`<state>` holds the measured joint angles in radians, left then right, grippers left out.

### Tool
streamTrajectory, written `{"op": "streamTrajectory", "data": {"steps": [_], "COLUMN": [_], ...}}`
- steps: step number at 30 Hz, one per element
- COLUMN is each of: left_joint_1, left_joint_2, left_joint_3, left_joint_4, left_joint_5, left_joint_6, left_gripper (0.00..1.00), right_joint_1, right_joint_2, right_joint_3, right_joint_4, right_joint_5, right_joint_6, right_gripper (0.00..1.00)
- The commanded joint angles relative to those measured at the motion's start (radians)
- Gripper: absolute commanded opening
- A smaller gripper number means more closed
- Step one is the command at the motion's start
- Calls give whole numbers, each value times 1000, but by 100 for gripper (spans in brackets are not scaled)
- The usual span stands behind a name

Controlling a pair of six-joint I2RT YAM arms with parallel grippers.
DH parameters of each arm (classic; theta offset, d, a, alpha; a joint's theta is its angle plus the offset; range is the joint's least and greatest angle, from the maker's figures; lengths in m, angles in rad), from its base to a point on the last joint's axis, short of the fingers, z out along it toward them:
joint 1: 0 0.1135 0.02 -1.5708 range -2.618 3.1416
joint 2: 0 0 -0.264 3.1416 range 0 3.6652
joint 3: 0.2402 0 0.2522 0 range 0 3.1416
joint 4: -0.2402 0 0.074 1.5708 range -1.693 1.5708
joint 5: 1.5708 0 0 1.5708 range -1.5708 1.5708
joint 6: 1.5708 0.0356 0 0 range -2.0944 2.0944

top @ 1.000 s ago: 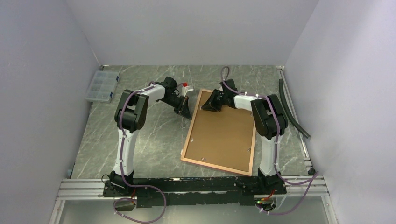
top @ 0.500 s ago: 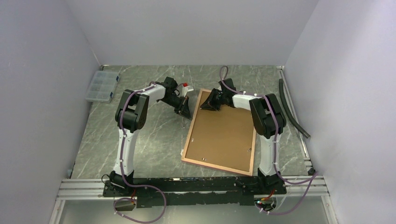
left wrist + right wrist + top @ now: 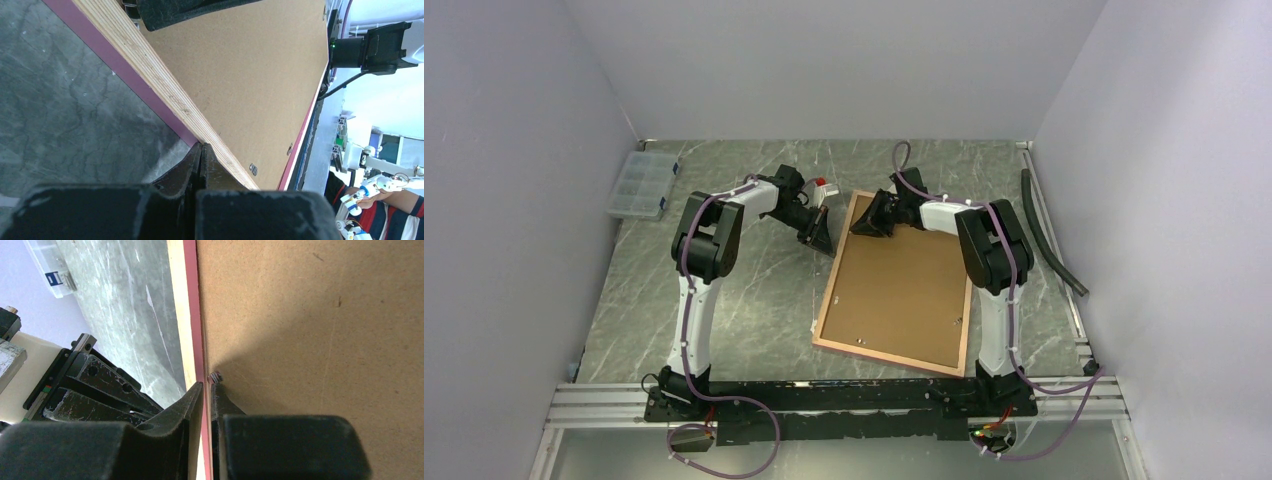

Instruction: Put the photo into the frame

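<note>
While backing board (image 3: 899, 285) fills frame (image 3: 150, 67), left jaws closed empty, right jaws sit by a metal tab beside its rail.

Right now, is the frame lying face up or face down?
Face down. The frame shows its tan back rails and the brown backing board upward; its pink face colour shows only along the edges.

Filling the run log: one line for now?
frame back-up, board in; left gripper shut at frame edge; right gripper by tab; photo unseen

Plain pale lavender-grey walls (image 3: 824, 60) enclose a grey-green marble-patterned table (image 3: 724, 300), evenly lit, with a ribbed aluminium rail (image 3: 594, 405) along its near edge.
</note>
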<state>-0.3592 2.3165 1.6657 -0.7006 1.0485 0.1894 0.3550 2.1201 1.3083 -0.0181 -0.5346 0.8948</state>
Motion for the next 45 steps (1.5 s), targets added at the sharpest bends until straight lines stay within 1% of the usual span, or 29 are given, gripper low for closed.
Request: {"op": "streamTrajectory", "data": {"steps": [1, 12, 19, 22, 26, 30, 36, 38, 41, 45], "left_joint_1": [-38, -38, -45, -47, -47, -47, -47, -47, -46, -27], "left_joint_2": [52, 53, 61, 61, 63, 64, 61, 61, 58, 34], "left_joint_3": [0, 3, 6, 6, 7, 5, 8, 11, 13, -3], "left_joint_4": [-11, -16, -25, -24, -27, -26, -27, -32, -53, -52], "left_joint_5": [-45, -42, -38, -38, -39, -37, -37, -40, -43, -39], "left_joint_6": [27, 31, 39, 39, 43, 43, 45, 47, 62, 59], "left_gripper": [3, 3, 3, 3, 3, 3, 3, 3, 3, 3], "right_joint_1": [21, 46, 58, 76, 100, 108, 133, 134, 133, 131], "right_joint_2": [31, 50, 47, 38, -7, -23, -4, 0, -29, -88], "right_joint_3": [-1, 3, -58, -95, -174, -189, -146, -155, -201, -222], "right_joint_4": [14, 88, 208, 287, 351, 355, 326, 349, 380, 316], "right_joint_5": [43, 74, 87, 100, 140, 171, 189, 192, 191, 170], "right_joint_6": [6, 67, 145, 197, 250, 265, 273, 289, 294, 244], "right_gripper": [15, 12, 10, 16, 22, 24, 24, 24, 25, 26]}}
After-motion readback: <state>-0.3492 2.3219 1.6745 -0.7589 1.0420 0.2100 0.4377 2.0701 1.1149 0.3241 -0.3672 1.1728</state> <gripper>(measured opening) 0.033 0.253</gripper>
